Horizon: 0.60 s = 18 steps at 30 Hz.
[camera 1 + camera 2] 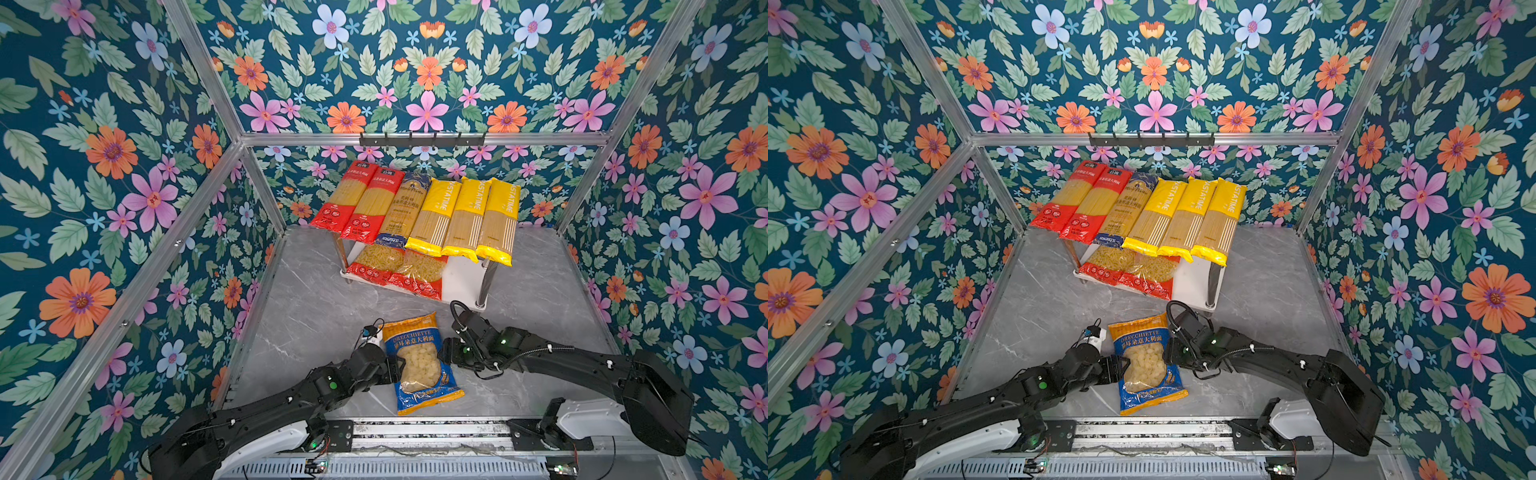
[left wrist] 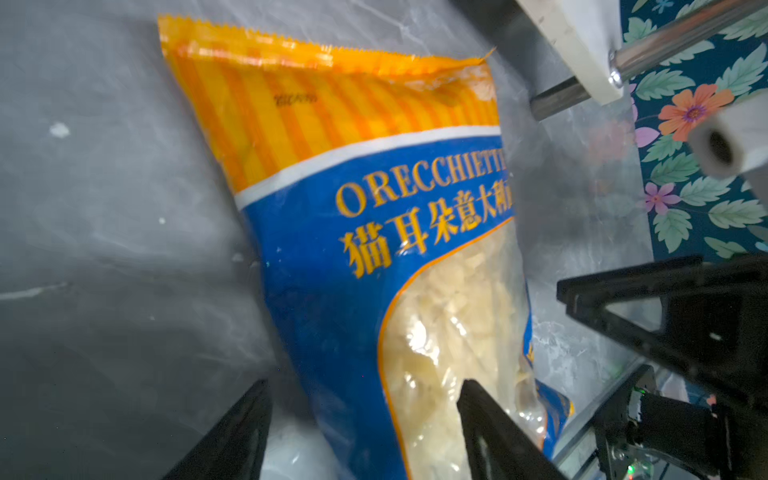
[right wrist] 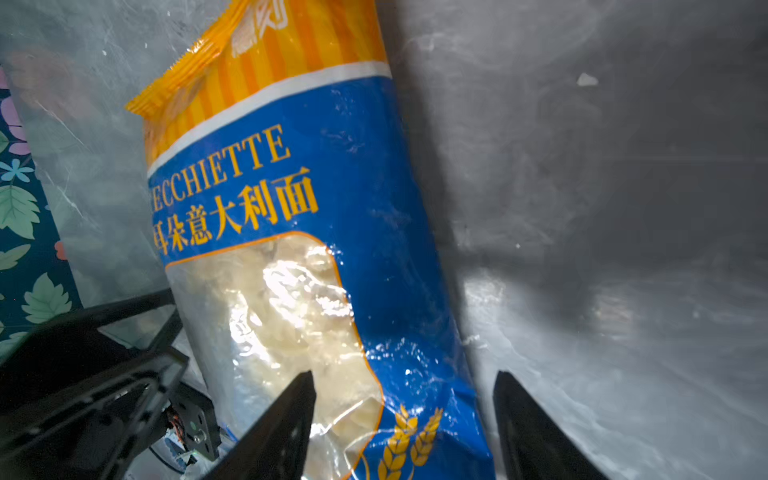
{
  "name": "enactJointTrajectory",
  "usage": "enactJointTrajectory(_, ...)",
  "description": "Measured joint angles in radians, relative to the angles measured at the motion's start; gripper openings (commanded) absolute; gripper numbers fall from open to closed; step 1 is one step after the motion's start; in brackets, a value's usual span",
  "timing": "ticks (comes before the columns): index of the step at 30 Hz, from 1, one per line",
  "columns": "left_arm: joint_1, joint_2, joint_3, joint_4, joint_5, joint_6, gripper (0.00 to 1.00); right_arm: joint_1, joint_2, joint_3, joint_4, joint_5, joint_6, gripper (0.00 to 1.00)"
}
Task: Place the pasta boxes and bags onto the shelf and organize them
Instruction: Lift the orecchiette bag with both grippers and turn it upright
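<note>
Tabletop (image 1: 307, 320), grey and marbled, under everything. Bears the shelf (image 1: 462, 282) at twelve o'clock: white, two tiers, chrome legs. Top tier wholly hidden beneath six long packs laid side by side: two red spaghetti packs (image 1: 353, 199) at the nine o'clock end, the navy-gold spaghetti pack (image 1: 405, 208) next, three yellow PASTATIME packs (image 1: 469, 216) toward three o'clock. Overhang the near edge and cover the far parts of two red macaroni bags (image 1: 395, 272) on the lower tier's nine o'clock half.

Off the shelf, flat on the tabletop at six o'clock: the orecchiette bag (image 1: 419, 365), blue, orange seal pointing to twelve. Shows whole only from above; loses its near end past the frame in both wrist views.

At its nine o'clock edge, the left gripper (image 1: 398, 368); at its three o'clock edge, the right gripper (image 1: 445, 352). Fingertips hard to pick out from above against black housings. Left wrist view, left gripper (image 2: 363, 384): straddles that edge with jaws wide, one finger over the clear window, the other above bare stone; clamps nothing. Right wrist view, right gripper (image 3: 404, 374): likewise. Catches a shelf (image 2: 582, 62) corner from the left wrist only.
</note>
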Motion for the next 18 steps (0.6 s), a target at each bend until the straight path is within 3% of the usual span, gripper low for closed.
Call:
enactJointTrajectory(3,-0.010,0.015,-0.028,0.030,0.009,-0.024,0.71,-0.003,0.056,0.028,0.013,-0.006,-0.026,0.68)
enactJointTrajectory(8,-0.024,0.112,-0.029,0.145,0.030,-0.047,0.64,0.003,0.155,0.027,0.084,-0.057,-0.049,0.52)
enactJointTrajectory(13,-0.035,0.193,-0.030,0.230,0.037,-0.055,0.47,0.023,0.168,0.001,0.183,-0.085,-0.052,0.31)
enactJointTrajectory(18,-0.039,0.148,-0.011,0.203,0.036,-0.055,0.31,0.027,0.097,-0.043,0.224,-0.104,-0.047,0.21)
